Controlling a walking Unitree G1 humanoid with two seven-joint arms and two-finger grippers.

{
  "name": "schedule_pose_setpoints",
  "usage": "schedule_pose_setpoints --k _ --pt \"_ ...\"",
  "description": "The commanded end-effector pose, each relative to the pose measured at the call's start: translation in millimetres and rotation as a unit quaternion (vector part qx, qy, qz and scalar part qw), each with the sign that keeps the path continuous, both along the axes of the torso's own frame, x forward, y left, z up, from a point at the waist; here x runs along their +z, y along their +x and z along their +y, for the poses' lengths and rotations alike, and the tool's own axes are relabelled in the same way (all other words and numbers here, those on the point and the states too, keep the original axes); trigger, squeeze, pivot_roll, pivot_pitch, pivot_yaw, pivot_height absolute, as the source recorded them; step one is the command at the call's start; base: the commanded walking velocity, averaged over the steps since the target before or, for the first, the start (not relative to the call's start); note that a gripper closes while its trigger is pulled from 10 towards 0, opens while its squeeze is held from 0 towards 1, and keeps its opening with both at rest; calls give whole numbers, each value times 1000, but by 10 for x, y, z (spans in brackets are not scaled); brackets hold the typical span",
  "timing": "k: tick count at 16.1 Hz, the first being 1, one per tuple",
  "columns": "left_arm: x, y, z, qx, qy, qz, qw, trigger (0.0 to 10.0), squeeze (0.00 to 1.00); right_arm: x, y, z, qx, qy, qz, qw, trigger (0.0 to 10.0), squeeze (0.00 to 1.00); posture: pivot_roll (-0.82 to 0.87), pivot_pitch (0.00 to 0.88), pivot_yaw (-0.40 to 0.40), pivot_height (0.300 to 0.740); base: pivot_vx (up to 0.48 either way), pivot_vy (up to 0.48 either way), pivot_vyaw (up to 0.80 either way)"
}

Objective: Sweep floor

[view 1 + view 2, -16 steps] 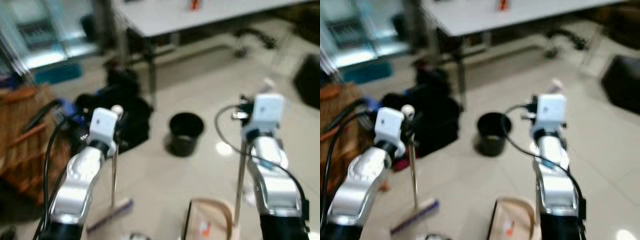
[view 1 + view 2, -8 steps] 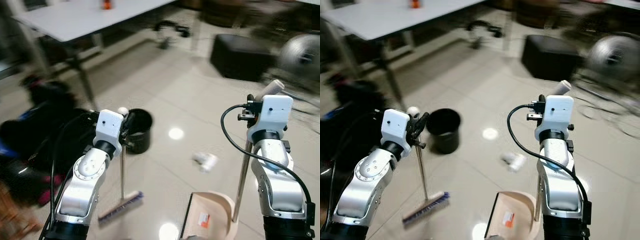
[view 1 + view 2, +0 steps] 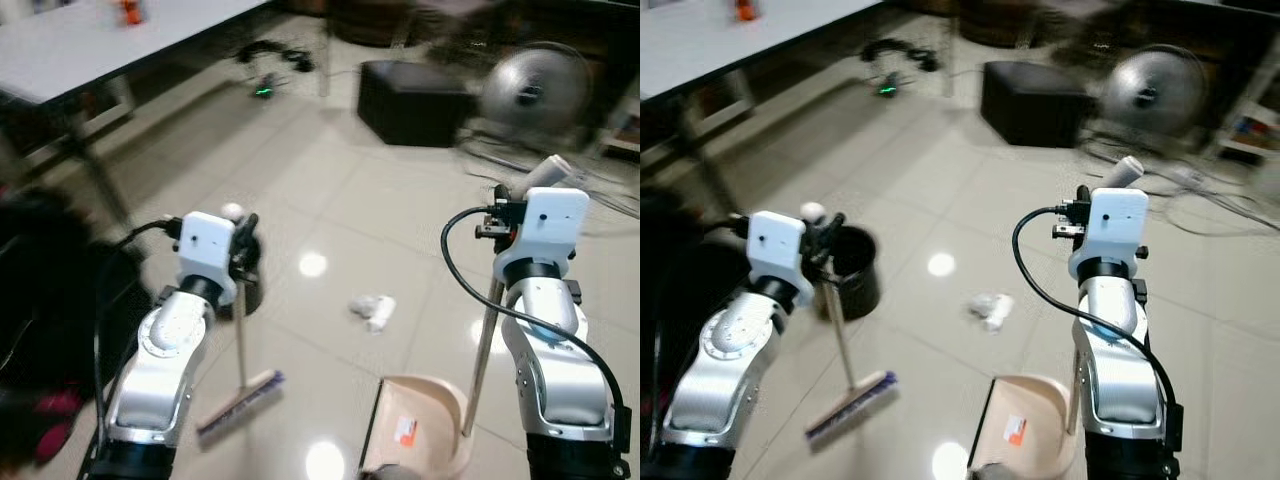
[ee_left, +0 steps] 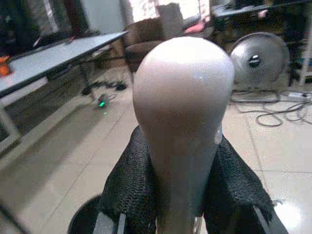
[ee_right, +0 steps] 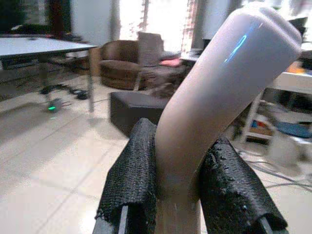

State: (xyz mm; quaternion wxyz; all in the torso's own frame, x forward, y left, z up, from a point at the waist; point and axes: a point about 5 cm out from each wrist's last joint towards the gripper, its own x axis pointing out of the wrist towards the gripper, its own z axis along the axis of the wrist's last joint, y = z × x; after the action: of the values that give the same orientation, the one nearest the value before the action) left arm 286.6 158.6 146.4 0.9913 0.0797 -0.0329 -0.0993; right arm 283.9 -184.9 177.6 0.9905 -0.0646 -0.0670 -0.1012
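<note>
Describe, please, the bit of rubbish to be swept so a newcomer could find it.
On the pale tiled floor, beyond the broom head and the beige dustpan, lies a crumpled white wad. It is the only loose, small white thing there.

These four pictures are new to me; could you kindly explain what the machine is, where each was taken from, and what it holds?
It is a humanoid robot with two silver arms. The two wide pictures come from its head camera, looking down at a tiled floor. The left gripper has its jaws shut on the broom handle, with the broom head on the floor. The right gripper is shut on the dustpan handle; the beige dustpan sits below. A crumpled paper wad lies ahead, with a black bucket to the left. The close-ups are wrist cameras, showing each handle's tip between black fingers.
</note>
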Motion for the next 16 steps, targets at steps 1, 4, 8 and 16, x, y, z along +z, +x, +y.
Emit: schedule_pose_setpoints --k 1,4,8,16 --pt "157 30 -78 -13 -7 -37 999 10000 0 103 -13 -43 -11 0 -22 1000 10000 0 -30 48 22 740 379 0 -800" --pt "197 55 -95 -18 -4 -44 999 10000 0 108 -20 -48 -15 3 -26 1000 10000 0 -31 53 27 740 396 0 -800" --pt "200 59 -101 -23 1 -44 999 10000 0 131 -23 -19 -2 -3 -33 999 10000 0 -33 58 32 740 399 0 -400" --pt "227 85 -39 -12 7 -49 999 10000 0 162 13 100 36 -10 -34 999 10000 0 -29 56 37 740 401 0 200"
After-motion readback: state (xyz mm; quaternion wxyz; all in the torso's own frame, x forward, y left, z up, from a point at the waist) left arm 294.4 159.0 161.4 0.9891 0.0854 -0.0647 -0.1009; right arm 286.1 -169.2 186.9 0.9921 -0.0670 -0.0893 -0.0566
